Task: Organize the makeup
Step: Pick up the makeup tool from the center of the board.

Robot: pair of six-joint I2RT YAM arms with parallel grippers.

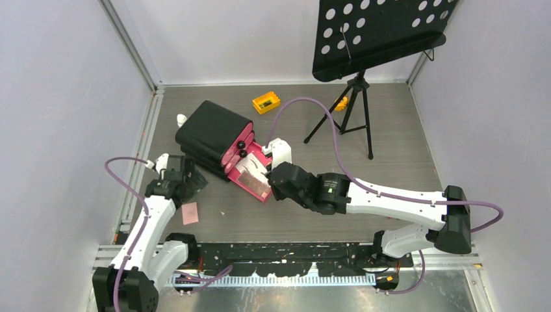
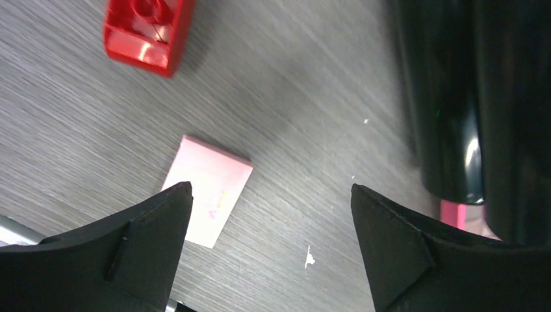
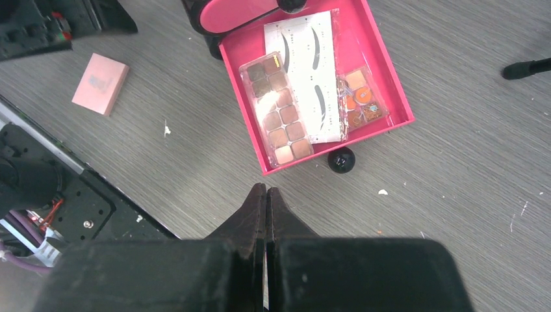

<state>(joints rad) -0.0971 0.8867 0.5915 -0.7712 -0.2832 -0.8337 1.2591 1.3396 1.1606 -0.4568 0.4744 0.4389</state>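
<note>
- The left gripper hung over the grey wood-grain table near its left edge, black jaws spread wide and empty.
- A flat pale-pink rectangular block lay on the table below, partly hidden behind one finger.
- A glossy red plastic block lay apart from it.
- The right gripper was pinched fully closed on nothing, near an open pink drawer of the black chest.
- Inside the drawer lay a brown eyeshadow palette, a white eyebrow card and a small orange palette.

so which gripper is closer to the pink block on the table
Left. The left gripper hangs open just above the pink block. The right gripper, shut, sits off by the open pink drawer, clearly farther from the block.
</note>
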